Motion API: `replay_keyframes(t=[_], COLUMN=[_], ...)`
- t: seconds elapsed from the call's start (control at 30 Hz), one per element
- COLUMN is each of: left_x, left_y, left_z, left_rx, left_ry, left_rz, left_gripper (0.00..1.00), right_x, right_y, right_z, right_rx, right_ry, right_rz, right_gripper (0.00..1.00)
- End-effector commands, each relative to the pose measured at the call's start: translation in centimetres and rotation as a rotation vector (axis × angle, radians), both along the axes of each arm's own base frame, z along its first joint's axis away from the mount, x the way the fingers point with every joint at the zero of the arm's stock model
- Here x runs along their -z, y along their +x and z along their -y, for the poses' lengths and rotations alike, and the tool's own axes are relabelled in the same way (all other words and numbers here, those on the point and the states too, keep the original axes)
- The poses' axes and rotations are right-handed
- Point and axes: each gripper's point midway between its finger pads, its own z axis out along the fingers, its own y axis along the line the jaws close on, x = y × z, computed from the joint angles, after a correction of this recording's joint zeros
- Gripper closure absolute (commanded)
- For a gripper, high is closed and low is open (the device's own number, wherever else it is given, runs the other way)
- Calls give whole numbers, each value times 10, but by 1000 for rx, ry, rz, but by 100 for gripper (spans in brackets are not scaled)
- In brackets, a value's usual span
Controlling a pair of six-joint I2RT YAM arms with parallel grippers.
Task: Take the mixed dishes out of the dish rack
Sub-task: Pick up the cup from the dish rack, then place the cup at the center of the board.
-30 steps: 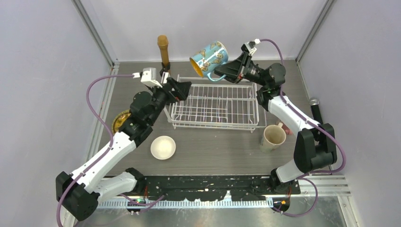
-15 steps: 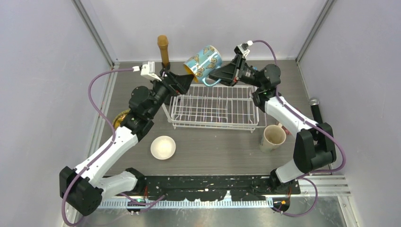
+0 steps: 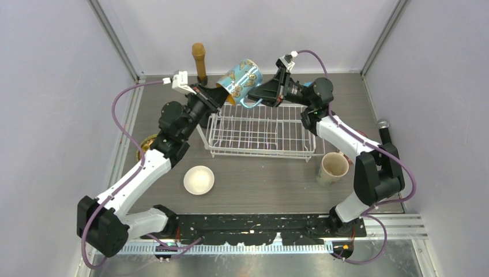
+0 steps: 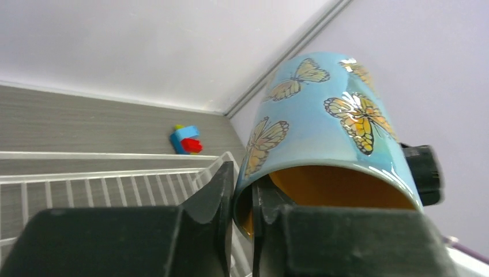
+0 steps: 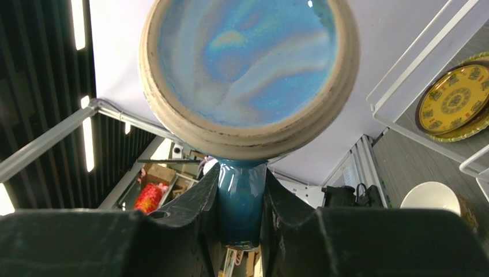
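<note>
Now the left gripper (image 3: 221,93) has swung up to the far left corner of the dish rack (image 3: 262,128). Its jaws, which stood wide a second ago, have shut on the rim of the blue mug (image 3: 242,78). In the left wrist view one finger sits outside the butterfly-painted wall and the other inside the orange interior, with the wall pinched between them. Over that second the right gripper (image 3: 255,95) has carried the mug leftward, and its wrist view shows its jaws still clamped narrowly on the blue handle. So the mug hangs in the air above the rack's far left end, tipped on its side with its mouth toward the left arm, gripped from both ends at once. This reads as a mid-air hand-over: the right jaws would probably let go next, so the left arm can set the mug down on the tabletop (image 3: 265,184). No dish shows in the rack itself. The white bowl (image 3: 199,179) and the cream mug (image 3: 333,167) already stand on the tabletop near it, and a golden plate (image 3: 147,144) lies at the left, partly under the left arm.
</note>
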Motion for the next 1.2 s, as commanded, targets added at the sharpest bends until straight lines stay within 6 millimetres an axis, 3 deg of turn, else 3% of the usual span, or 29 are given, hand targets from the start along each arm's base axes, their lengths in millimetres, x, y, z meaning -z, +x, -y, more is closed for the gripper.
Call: replay_keyframes(t=[0.0,0.07,0.13,0.2,0.33,0.37,0.4,0.47,0.57,0.77,1.0,1.17], left_x=[-34,-30,-26,-20,-15,-14,-14,-12,-9,-2,11,17], left_y=[-8,-9,-11,-13,-20,-22,-23,-25,-26,-26,-33,-66], left_z=[1,-3,-8,-15,-27,-29,-31,-34,-34,-30,-27,9], left_rx=[26,9,-8,-35,-73,-79,-86,-94,-91,-73,-41,253], left_ry=[-83,-85,-82,-77,-86,-87,-87,-77,-69,-44,97,275], left_rz=[85,77,66,48,45,46,47,40,29,-20,-86,-101], left_gripper=[100,100,100,100,100,100,100,100,100,100,100,100], right_x=[-51,-48,-44,-34,9,26,33,50,44,52,70,81], right_y=[-22,-22,-21,-16,13,26,32,47,38,31,37,31], right_z=[3,2,2,0,6,18,27,55,71,93,150,187], right_rx=[-10,-12,-1,31,226,343,407,584,661,754,1017,1163], right_ry=[94,79,53,2,-271,-418,-489,-644,-642,-695,-863,-965], right_rz=[222,232,246,256,249,275,289,325,374,412,402,374], right_gripper=[99,92,70,40,29,26,10,2,1,0,0,0])
